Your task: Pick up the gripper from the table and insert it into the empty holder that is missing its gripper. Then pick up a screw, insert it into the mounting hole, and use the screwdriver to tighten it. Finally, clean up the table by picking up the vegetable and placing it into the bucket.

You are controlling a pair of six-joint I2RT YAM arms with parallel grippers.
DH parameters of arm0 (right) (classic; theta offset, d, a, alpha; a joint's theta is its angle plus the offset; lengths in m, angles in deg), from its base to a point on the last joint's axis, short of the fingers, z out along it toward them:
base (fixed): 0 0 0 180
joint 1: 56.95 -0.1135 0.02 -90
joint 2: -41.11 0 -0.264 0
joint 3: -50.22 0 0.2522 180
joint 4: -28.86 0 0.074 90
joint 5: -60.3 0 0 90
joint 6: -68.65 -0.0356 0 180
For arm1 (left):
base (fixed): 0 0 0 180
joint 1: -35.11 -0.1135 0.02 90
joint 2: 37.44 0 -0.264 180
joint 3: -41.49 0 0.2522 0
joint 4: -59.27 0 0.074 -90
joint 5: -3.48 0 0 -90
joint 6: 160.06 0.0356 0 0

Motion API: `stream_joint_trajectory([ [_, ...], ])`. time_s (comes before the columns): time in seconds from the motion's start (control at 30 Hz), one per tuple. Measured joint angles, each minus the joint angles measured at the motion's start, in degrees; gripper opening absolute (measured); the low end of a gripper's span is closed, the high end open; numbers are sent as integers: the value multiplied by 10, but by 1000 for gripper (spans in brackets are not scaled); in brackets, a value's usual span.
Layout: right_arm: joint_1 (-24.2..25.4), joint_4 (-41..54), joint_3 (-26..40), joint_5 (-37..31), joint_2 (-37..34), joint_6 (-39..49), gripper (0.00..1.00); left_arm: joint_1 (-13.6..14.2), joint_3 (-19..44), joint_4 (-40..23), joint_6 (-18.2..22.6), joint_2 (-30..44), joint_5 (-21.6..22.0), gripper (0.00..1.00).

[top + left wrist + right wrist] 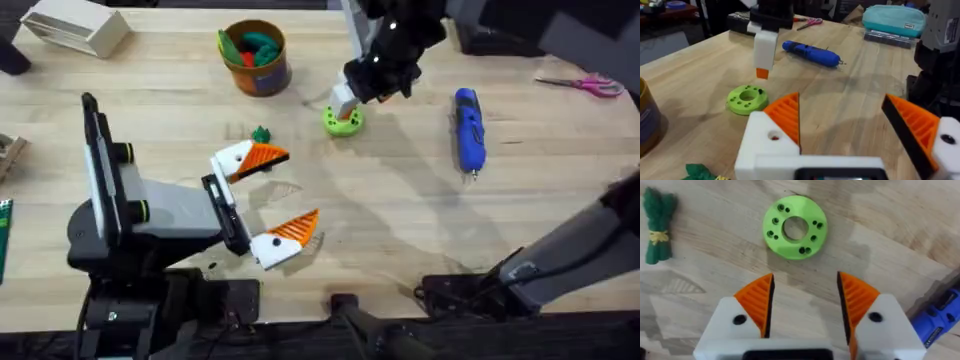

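Right gripper (804,307) spread, empty, hovering just above lime-green ring (795,226), likely lined up to fetch a screw from its holes. Left gripper (268,198) spread wide, parked low, both orange fingers seated. Screwdriver (468,126) lying flat on tabletop (400,220), right of ring. Vegetable (658,224) beside ring, outside bucket (256,57).

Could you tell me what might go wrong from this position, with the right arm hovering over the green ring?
The right gripper hangs open just above the lime-green ring; lowering off-centre could knock the ring sideways. The vegetable lies loose on the table beside the ring, so a sweep that way might push it. The screwdriver lies near the arm's other side and could roll if bumped.
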Motion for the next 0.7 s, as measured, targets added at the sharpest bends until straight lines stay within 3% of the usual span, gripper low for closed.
stream_joint_trajectory([
  [0.7,0,-41,0,0,-86,0,544,0,0,0,0,0,0,985],
])
